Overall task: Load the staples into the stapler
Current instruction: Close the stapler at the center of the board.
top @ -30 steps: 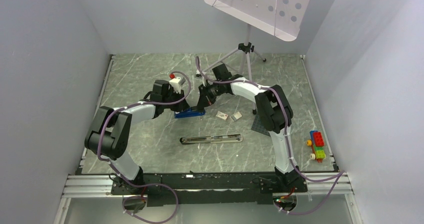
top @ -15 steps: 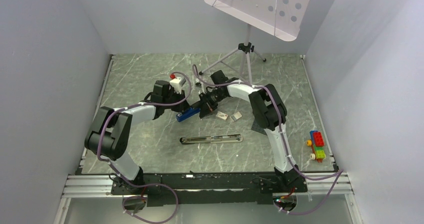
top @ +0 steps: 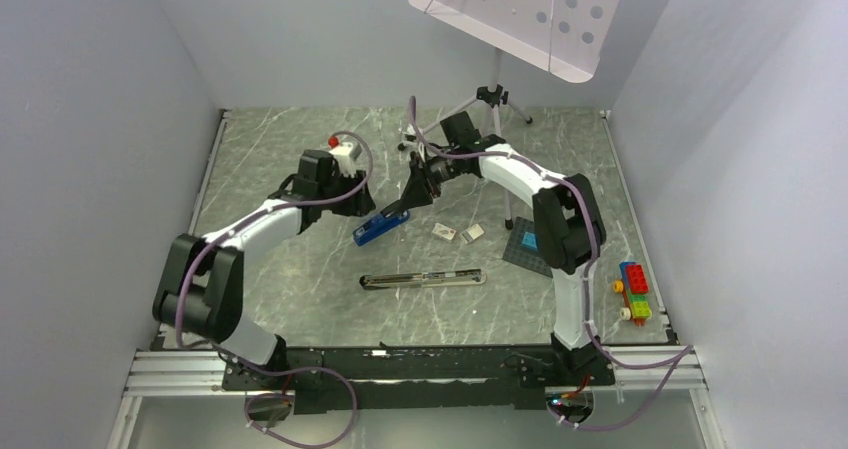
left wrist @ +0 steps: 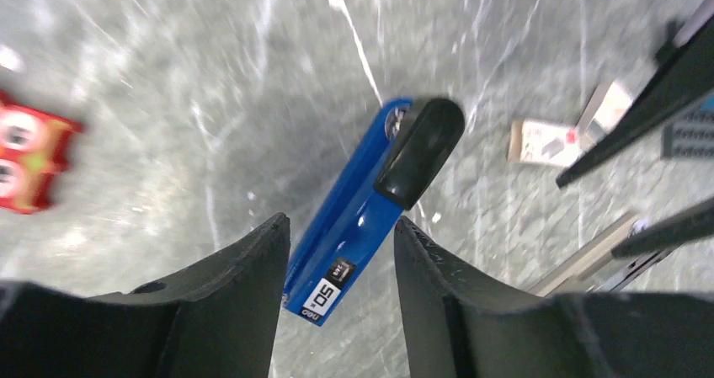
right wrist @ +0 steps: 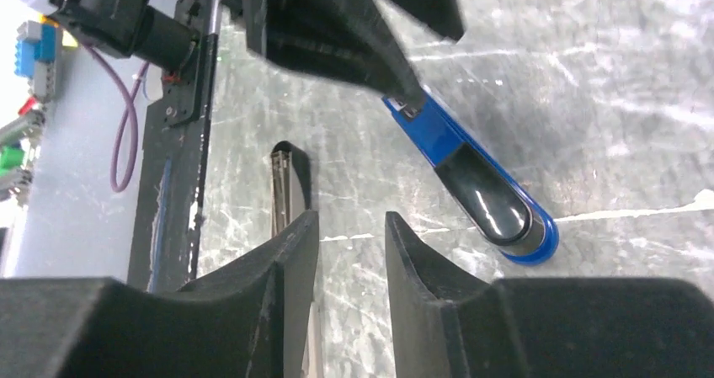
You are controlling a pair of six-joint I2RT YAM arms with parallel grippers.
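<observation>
- Blue stapler with black top (top: 380,227) lies closed on worktop (top: 300,269); both grippers have just worked on it and are backing away.
- Left gripper (left wrist: 339,226) and right gripper (right wrist: 349,225): jaws apart, empty.

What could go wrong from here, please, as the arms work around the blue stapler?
The left claw and right claw, both open, are still near the blue stapler; they may collide. The left claw is above the stapler and moving away, so closing now would grip nothing.
</observation>
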